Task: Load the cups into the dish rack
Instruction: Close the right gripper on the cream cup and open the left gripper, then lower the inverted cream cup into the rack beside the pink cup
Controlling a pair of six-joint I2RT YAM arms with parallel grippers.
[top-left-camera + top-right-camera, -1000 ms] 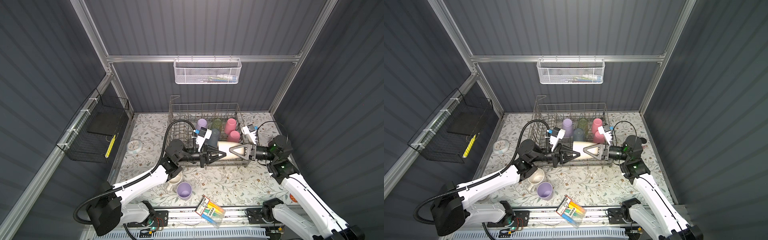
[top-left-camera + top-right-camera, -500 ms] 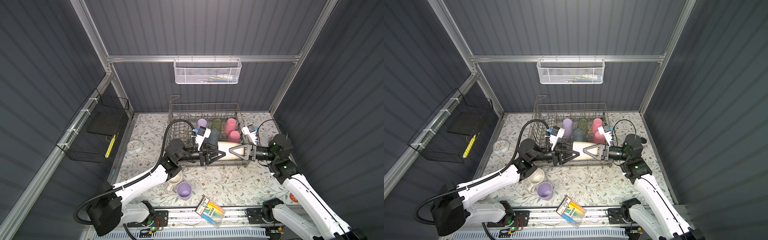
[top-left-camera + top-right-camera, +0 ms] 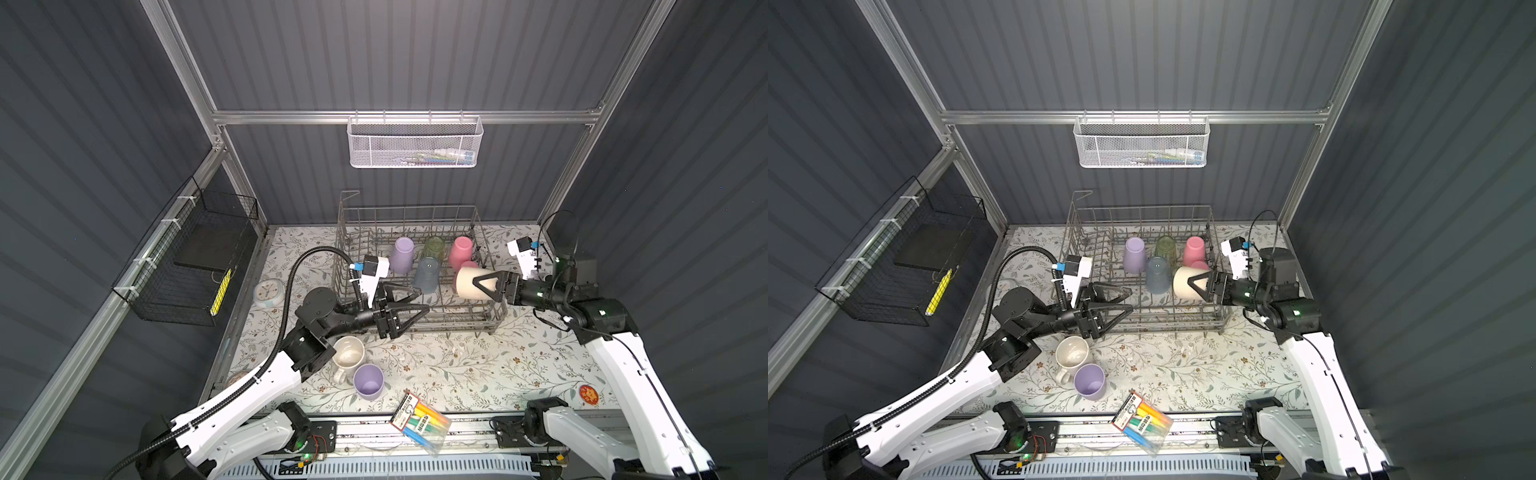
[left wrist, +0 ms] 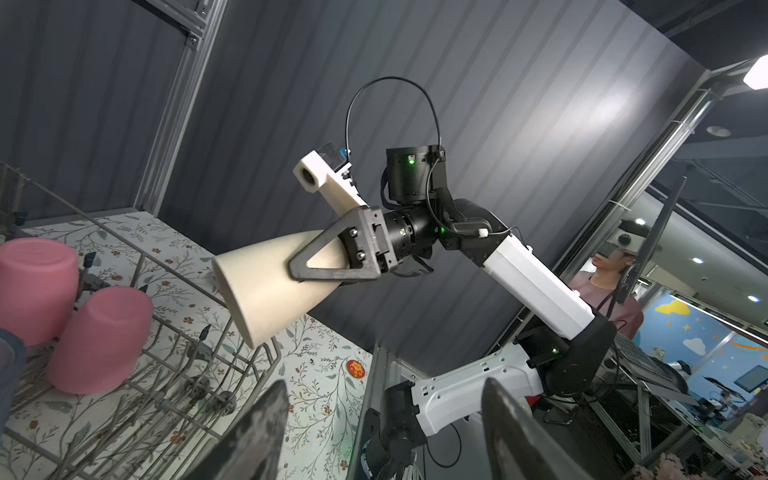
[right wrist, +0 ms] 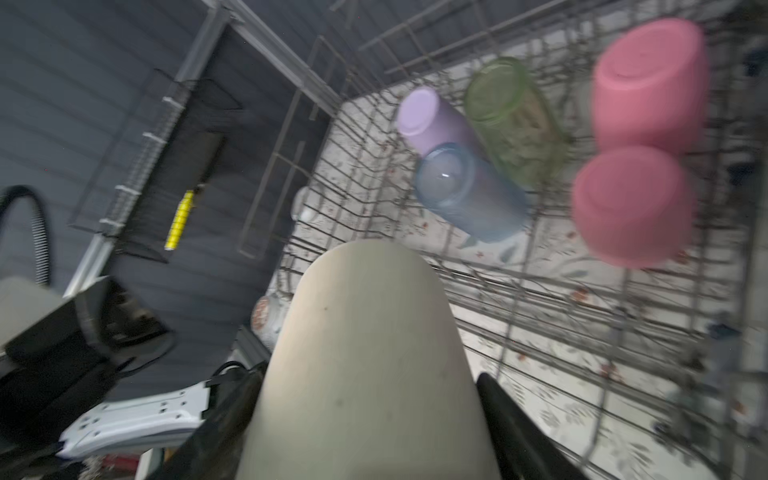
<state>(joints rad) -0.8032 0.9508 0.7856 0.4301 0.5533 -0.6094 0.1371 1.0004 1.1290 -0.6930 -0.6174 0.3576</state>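
Pinching the beige cup (image 3: 464, 279) sideways, the right pincer (image 3: 478, 286) holds it over the right end of the dish rack (image 3: 449, 321), just beside two upturned pink cups (image 3: 460, 250). The left pincer (image 3: 422, 300) hangs spread and empty at the rack's front left. On the table (image 3: 457, 365) a cream mug (image 3: 348, 357) and a lilac cup (image 3: 368, 381) stand side by side.

Nothing here can be read as a word or a number. The pack of markers (image 3: 420, 422), at six o'clock on the table (image 3: 478, 365), has a white card with dark print at its far end, too small to make out. A round red sticker (image 3: 589, 394) at four o'clock on the table shows a pale figure, which stays blurred in the left wrist view too (image 4: 356, 368). The yellow strip (image 3: 220, 291) in the black wire basket (image 3: 166, 291) at nine o'clock is too small to tell whether it has any print.
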